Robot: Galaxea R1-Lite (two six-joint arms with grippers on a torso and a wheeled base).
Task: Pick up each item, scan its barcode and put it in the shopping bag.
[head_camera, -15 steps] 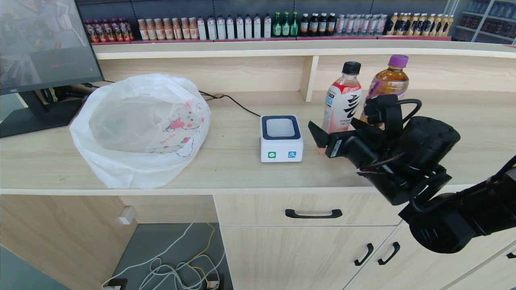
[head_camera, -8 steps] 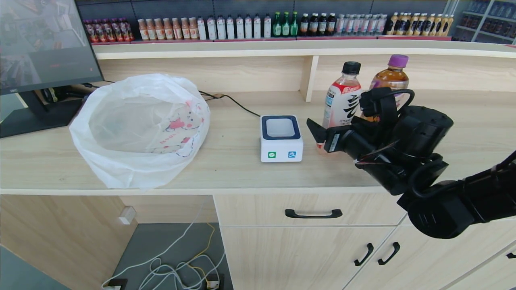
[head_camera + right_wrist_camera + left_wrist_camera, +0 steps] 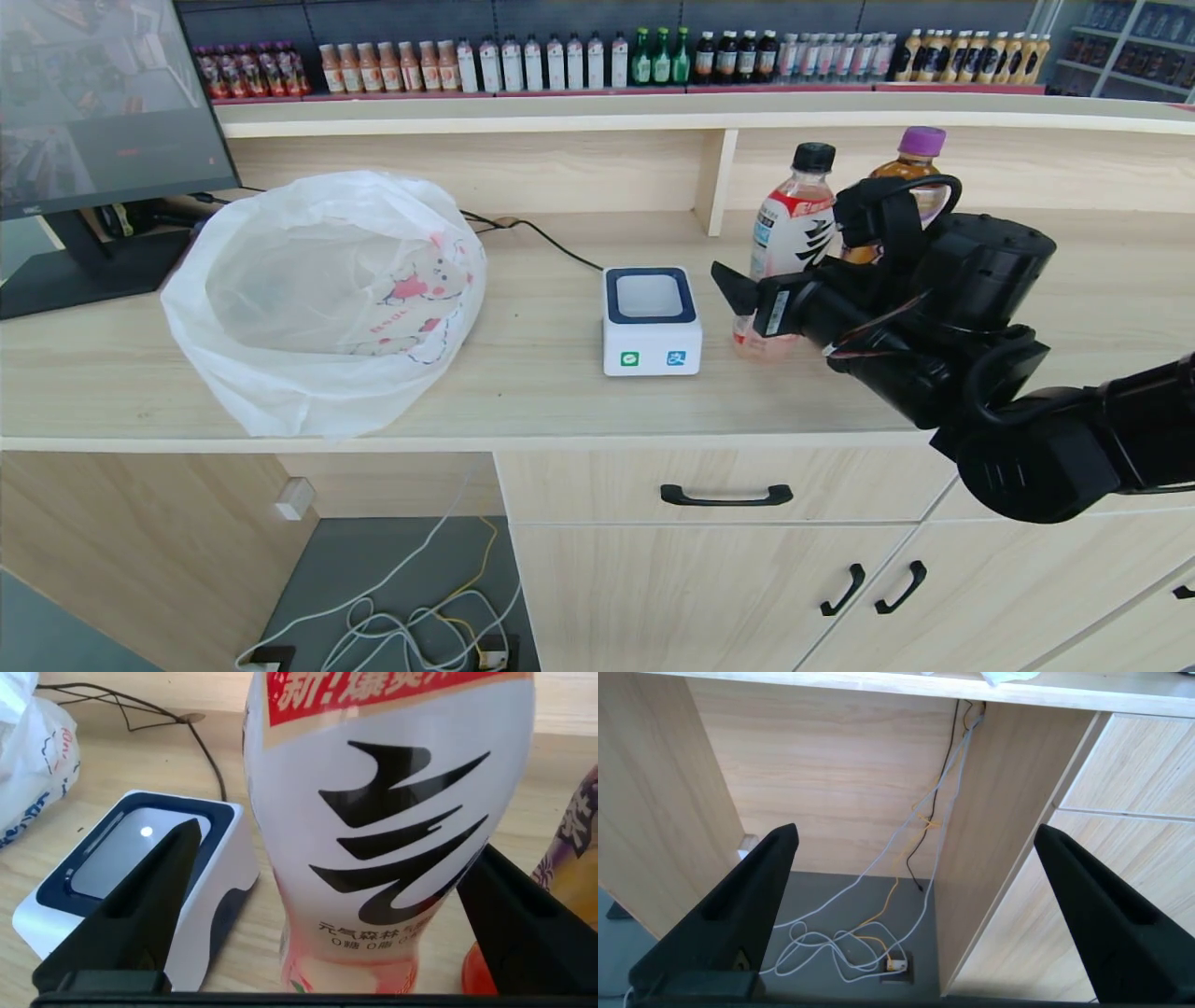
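Pink-white bottle (image 3: pixel 794 224) on desk (image 3: pixel 541 392), 3 o'clock of scanner (image 3: pixel 651 319) | right gripper (image 3: pixel 332 905): jaws spread astride it, not pinching | left gripper (image 3: pixel 915 835): jaws spread, empty | shopping bag (image 3: pixel 280 392) at 9 o'clock; apparently nothing scanned or bagged.

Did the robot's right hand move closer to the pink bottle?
Yes. The right gripper has moved forward, deeper over the counter, judged against the scanner, which stayed put. It now sits open around the pink bottle.
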